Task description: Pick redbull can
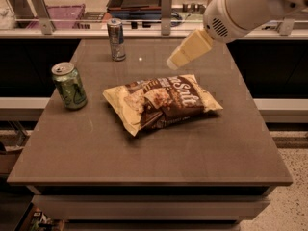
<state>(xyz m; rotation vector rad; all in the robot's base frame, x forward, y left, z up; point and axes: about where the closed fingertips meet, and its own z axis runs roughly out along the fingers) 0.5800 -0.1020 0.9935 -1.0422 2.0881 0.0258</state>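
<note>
The gripper point(173, 62) is hovering over the desk point(144, 153), right of the upright redbull can point(116, 39); open or closed, I cannot tell.

Cream gripper point(174, 61) above brown table point(144, 158), silver-blue redbull can point(116, 40), green can point(70, 85)

one brown table point(144, 153) is holding two cans: one slim redbull can point(116, 39) standing near the far edge and one wider green can point(70, 85) standing near the left edge. one chip bag point(163, 101) is lying in the middle. one robot arm point(240, 6) is hanging in from the upper right, its one gripper point(174, 61) hovering above the table just beyond the bag.
</note>
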